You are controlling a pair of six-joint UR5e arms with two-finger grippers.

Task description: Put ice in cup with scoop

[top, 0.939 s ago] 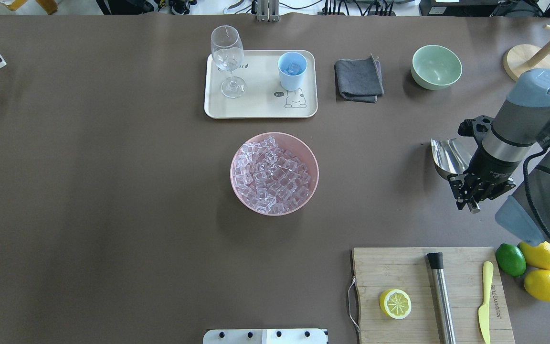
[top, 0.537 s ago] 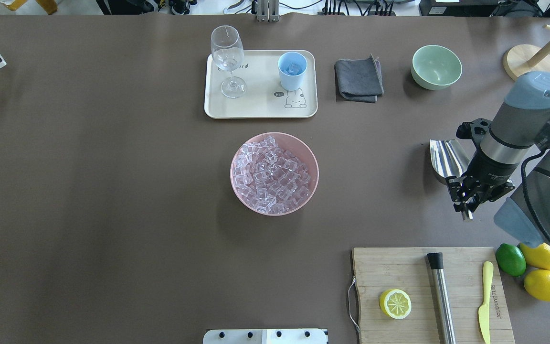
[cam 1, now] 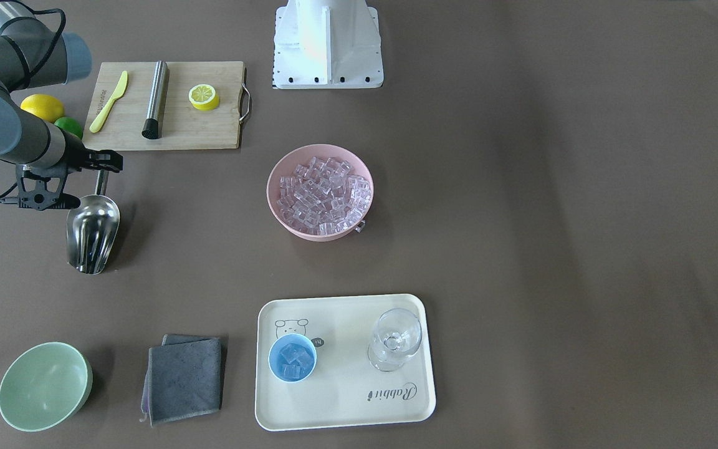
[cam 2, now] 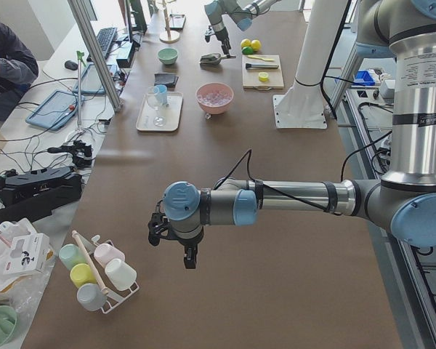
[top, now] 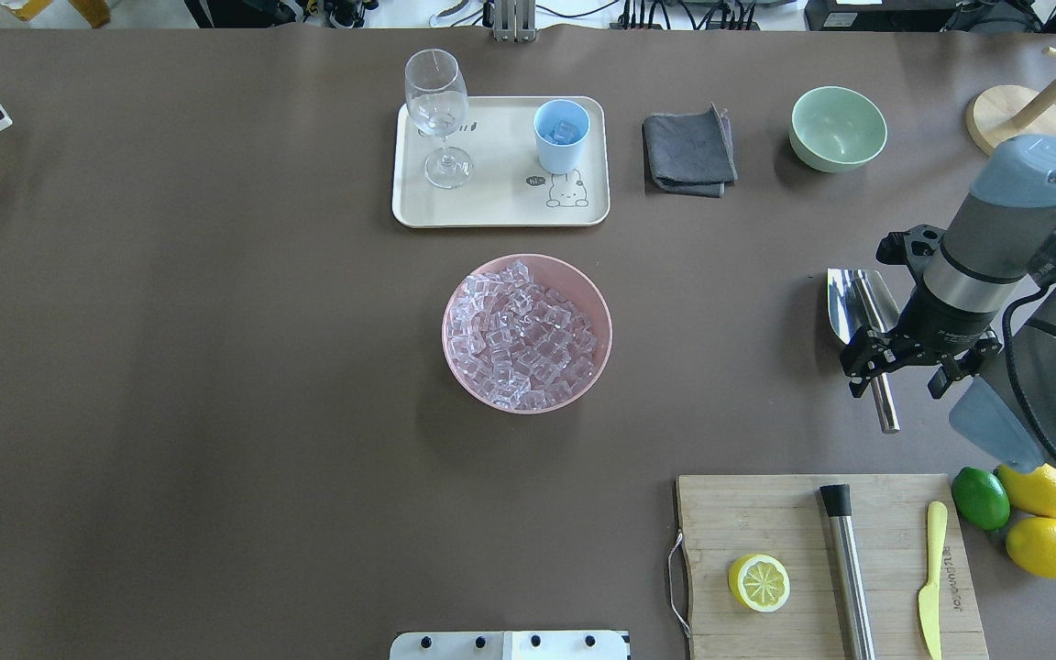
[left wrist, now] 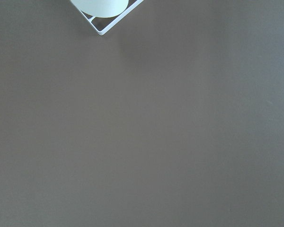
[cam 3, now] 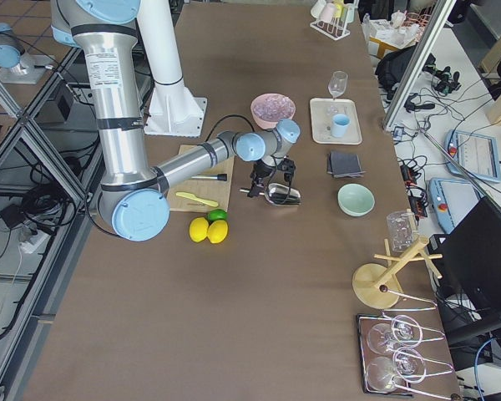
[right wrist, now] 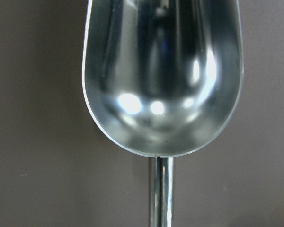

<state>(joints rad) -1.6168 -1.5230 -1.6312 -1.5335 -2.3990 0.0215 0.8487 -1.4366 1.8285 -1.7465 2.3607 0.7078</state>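
The steel scoop [top: 853, 302] lies on the table at the right, handle toward the robot; its empty trough fills the right wrist view [right wrist: 163, 80] and shows in the front view [cam 1: 92, 234]. My right gripper [top: 896, 376] is open, its fingers either side of the handle and apart from it. The ice [top: 523, 335] fills a pink bowl [top: 603, 312] at mid-table. The light-blue cup [top: 561, 136] stands on a cream tray [top: 500, 206] with a few cubes inside [cam 1: 292, 362]. My left gripper [cam 2: 174, 247] hangs over bare table far left; I cannot tell whether it is open.
A stemmed glass [top: 436, 101] shares the tray. A grey cloth [top: 688, 151] and a green bowl [top: 838, 128] lie behind the scoop. A cutting board [top: 766, 513] with a steel cylinder [top: 849, 568], lemons and a lime [top: 980, 498] sits in front.
My right gripper was shut on the scoop's handle and has opened. The scoop has settled flat on the table with its handle showing between the fingers.
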